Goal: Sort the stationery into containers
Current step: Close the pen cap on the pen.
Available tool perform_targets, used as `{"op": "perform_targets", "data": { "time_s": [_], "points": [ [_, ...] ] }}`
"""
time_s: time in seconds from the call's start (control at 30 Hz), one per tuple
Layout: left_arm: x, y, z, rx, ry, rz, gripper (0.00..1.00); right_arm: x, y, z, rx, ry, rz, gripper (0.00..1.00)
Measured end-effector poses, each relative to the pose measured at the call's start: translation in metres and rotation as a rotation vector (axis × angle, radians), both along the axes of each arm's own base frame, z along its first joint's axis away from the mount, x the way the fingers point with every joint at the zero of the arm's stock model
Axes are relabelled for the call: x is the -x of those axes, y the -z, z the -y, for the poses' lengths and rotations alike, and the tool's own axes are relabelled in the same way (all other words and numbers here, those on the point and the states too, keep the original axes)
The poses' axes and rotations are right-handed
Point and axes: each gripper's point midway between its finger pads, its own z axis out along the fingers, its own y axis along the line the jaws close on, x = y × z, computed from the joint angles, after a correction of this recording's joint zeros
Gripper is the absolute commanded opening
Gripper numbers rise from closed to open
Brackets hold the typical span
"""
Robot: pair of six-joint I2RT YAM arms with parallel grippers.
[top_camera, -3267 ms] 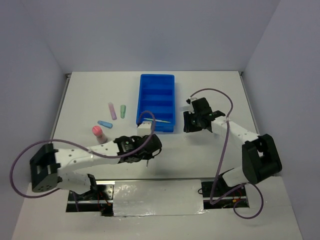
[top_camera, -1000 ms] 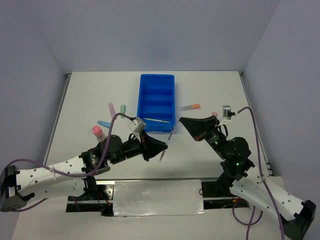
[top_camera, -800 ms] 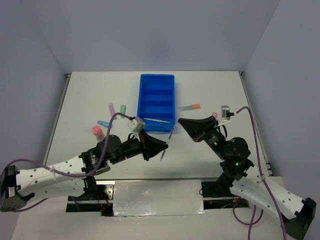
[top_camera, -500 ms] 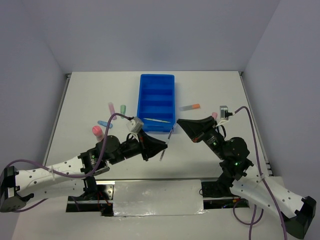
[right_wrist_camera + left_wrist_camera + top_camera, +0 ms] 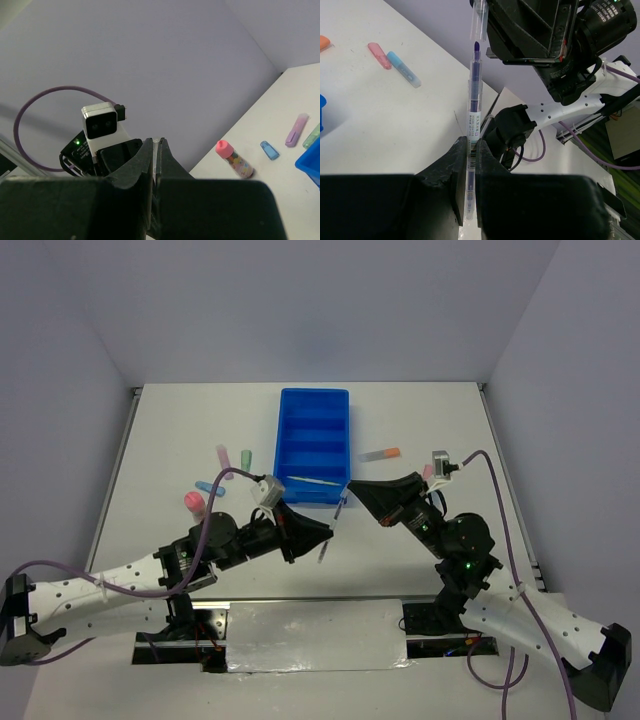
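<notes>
A thin clear pen with a purple tip (image 5: pixel 472 120) stands gripped in my left gripper (image 5: pixel 471 142), which is shut on its barrel. In the top view this gripper (image 5: pixel 328 530) hovers just before the blue tray (image 5: pixel 284 440). My right gripper (image 5: pixel 352 487) faces it, shut on the pen's clear cap (image 5: pixel 479 20), whose mouth sits right at the purple tip. The cap's end (image 5: pixel 158 142) shows between the right gripper's (image 5: pixel 156 143) closed jaws. A yellow pen (image 5: pixel 313 481) lies in the tray's nearest compartment.
Left of the tray lie a pink marker (image 5: pixel 224 460), a green one (image 5: pixel 246 457), a blue one (image 5: pixel 207 487) and a pink-capped tube (image 5: pixel 196 505). An orange-grey marker (image 5: pixel 381 453) and a pink piece (image 5: pixel 428 472) lie to its right.
Both arms have lifted off the table since three seconds ago. Over the last second the right gripper crept slightly left toward the pen tip; the left barely moved.
</notes>
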Motion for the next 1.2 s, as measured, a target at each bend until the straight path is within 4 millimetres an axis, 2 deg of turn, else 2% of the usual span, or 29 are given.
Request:
{"op": "perform_targets", "data": {
  "time_s": [0.33, 0.83, 1.2],
  "points": [
    [0.001, -0.005, -0.005, 0.019, -0.006, 0.009, 0.00, 0.004, 0.000, -0.003, 0.002, -0.020, 0.006, 0.00],
    [-0.001, -0.001, -0.009, -0.007, -0.022, 0.026, 0.00, 0.009, 0.009, -0.021, 0.054, -0.074, 0.010, 0.00],
    [-0.001, 0.003, -0.014, -0.054, -0.023, 0.083, 0.00, 0.017, 0.009, -0.034, 0.200, -0.125, 0.047, 0.00]
  ]
}}
